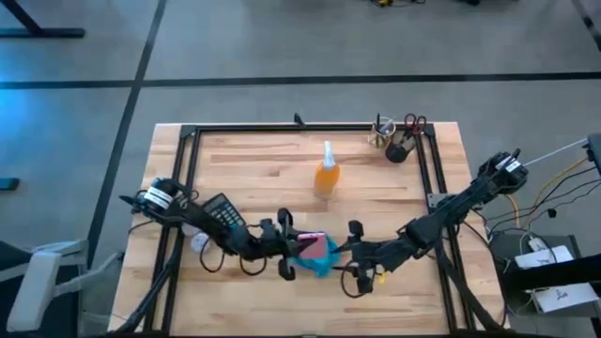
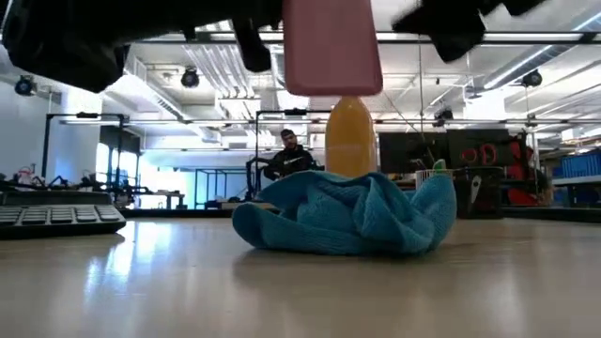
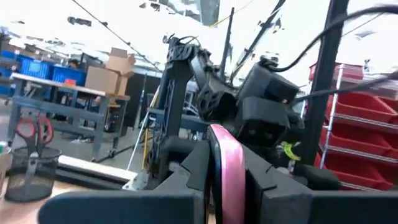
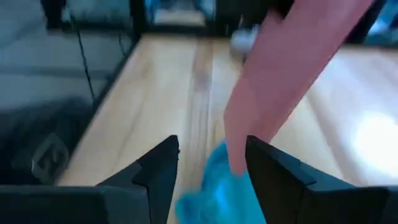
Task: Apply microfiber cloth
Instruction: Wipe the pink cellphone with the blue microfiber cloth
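The turquoise microfiber cloth (image 2: 346, 218) lies crumpled in a heap on the wooden table (image 1: 263, 160), near its front middle, and also shows in the high view (image 1: 317, 265). Above it hangs a flat pink phone-shaped slab (image 2: 331, 47), with my left gripper (image 1: 289, 246) shut on it from the left. My right gripper (image 4: 210, 163) stands open just right of the cloth (image 4: 214, 190), its fingers over the cloth's edge; the low view shows it clear of the cloth. The pink slab (image 4: 292, 74) hangs in front of it. My left gripper pinches the pink slab by its two flat faces (image 3: 225, 163) between the two fingers, so its wrist view sees the slab edge-on. The fingers come about level from the table's left. The slab is lifted clear, its lower end (image 2: 333, 86) hanging above the cloth.
An orange spray bottle (image 1: 326, 175) stands behind the cloth at mid-table. A black mesh cup with scissors (image 1: 399, 145) is at the far right. A dark calculator (image 1: 221, 211) lies at the left. A black frame (image 1: 188, 141) borders the work area.
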